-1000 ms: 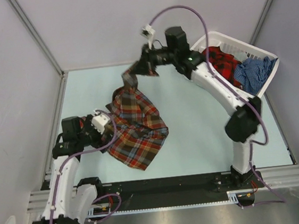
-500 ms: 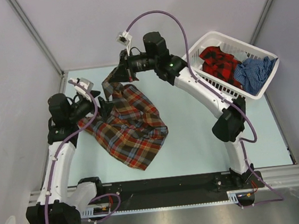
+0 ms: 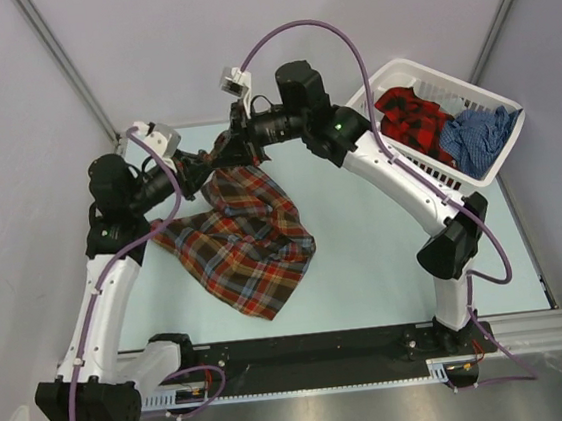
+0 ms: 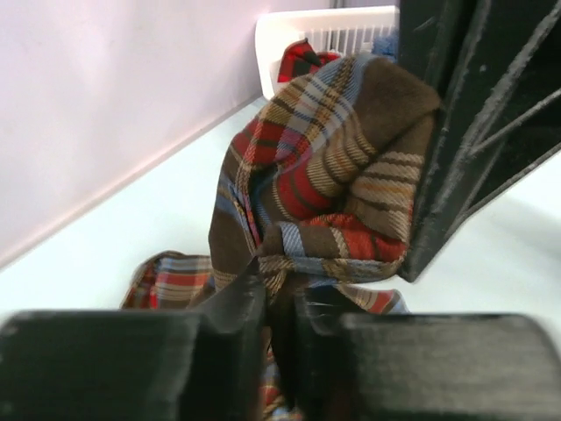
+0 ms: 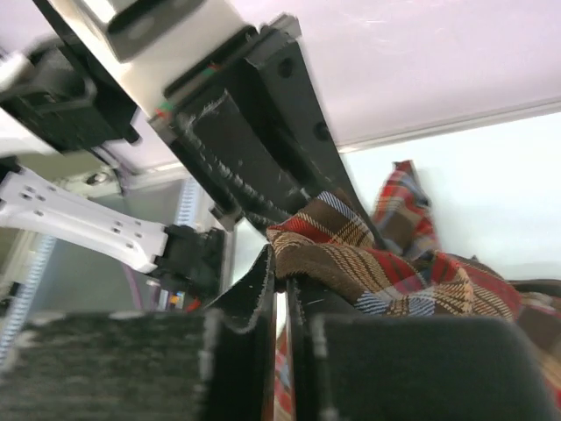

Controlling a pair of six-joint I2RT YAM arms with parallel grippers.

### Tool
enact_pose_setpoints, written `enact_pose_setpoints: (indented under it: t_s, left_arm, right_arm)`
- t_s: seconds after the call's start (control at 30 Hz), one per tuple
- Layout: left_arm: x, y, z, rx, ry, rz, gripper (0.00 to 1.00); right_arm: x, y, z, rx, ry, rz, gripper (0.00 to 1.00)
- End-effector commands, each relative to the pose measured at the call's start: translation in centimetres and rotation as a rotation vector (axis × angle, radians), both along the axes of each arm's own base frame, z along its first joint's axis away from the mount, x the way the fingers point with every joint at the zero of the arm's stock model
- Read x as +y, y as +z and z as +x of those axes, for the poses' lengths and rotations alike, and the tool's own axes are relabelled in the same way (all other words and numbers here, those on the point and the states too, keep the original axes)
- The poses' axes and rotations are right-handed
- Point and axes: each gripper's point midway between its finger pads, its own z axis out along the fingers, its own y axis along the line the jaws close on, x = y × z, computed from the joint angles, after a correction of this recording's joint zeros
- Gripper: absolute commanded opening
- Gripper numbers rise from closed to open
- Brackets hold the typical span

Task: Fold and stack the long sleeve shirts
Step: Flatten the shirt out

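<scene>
Left gripper (image 4: 279, 307) and right gripper (image 5: 282, 289) both clamped tight, each pinching the top edge of the brown plaid shirt (image 3: 249, 239), side by side near my far-left corner. The rest drapes onto the worktop toward centre. Red-and-black shirt (image 3: 407, 117) and blue checked shirt (image 3: 475, 140) lie in the basket (image 3: 458, 80), far-right corner.

2 white arms (image 3: 398, 173) with black joints, purple cables (image 3: 307, 23), scuffed black claw fingers (image 5: 254, 158).
</scene>
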Motion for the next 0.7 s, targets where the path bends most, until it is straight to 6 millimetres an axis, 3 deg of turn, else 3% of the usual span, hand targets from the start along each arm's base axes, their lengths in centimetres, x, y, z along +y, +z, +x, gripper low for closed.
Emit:
enact_pose_setpoints:
  t_s: [0.0, 0.03, 0.07, 0.13, 0.17, 0.2, 0.3, 0.33, 0.4, 0.43, 0.47, 0.57, 0.6, 0.67]
  left_arm:
    - [0.1, 2.8, 0.4, -0.028, 0.008, 0.002, 0.0]
    - [0.2, 2.8, 0.5, -0.019, 0.019, 0.004, 0.0]
    - [0.6, 3.3, 0.6, -0.028, 0.04, 0.005, 0.0]
    - [1.3, 3.8, 0.3, -0.018, 0.072, -0.021, 0.0]
    - [1.8, 3.8, 0.4, -0.016, 0.092, -0.029, 0.0]
    - [2.8, 4.0, 0.5, 0.026, 0.137, -0.079, 0.0]
    - [5.9, 3.5, 0.3, 0.109, 0.259, -0.181, 0.0]
    - [6.6, 3.5, -0.1, 0.117, 0.293, -0.197, 0.0]
    - [8.7, 2.1, 0.0, 0.176, 0.389, -0.229, 0.0]
    - [9.3, 1.8, 0.0, 0.193, 0.418, -0.237, 0.0]
    - [10.1, 1.2, 0.1, 0.222, 0.456, -0.243, 0.0]
    - [11.6, 1.3, 1.1, 0.249, 0.497, -0.26, 0.0]
    - [12.3, 1.0, 1.8, 0.268, 0.511, -0.27, 0.0]
    - [12.6, 2.4, 2.6, 0.249, 0.502, -0.288, 0.0]
  right_arm:
    - [-2.1, 2.6, -2.0, -0.093, 0.004, 0.003, 0.15]
    - [-2.8, 3.3, -2.0, -0.11, -0.013, 0.011, 0.25]
    - [-3.5, 3.5, -1.0, -0.121, -0.059, 0.007, 0.5]
    - [-5.1, 3.8, -0.2, -0.127, -0.121, 0.001, 0.77]
    - [-6.4, 3.5, 1.4, -0.128, -0.181, -0.011, 0.97]
    - [-7.2, 3.2, 1.9, -0.125, -0.21, -0.018, 1.0]
    - [-10.6, -0.3, 4.4, -0.096, -0.299, -0.088, 1.0]
    - [-11.4, -2.2, 4.9, -0.063, -0.318, -0.119, 1.0]
    - [-12.8, -7.9, 5.3, 0.019, -0.329, -0.217, 0.98]
    - [-13.2, -10.0, 5.5, 0.039, -0.34, -0.255, 0.98]
    - [-13.6, -13.9, 5.1, 0.097, -0.331, -0.317, 0.98]
    - [-13.5, -18.2, 5.0, 0.12, -0.325, -0.374, 1.0]
    - [-13.4, -20.4, 4.6, 0.152, -0.317, -0.404, 1.0]
    - [-12.7, -22.0, 4.9, 0.16, -0.331, -0.401, 1.0]
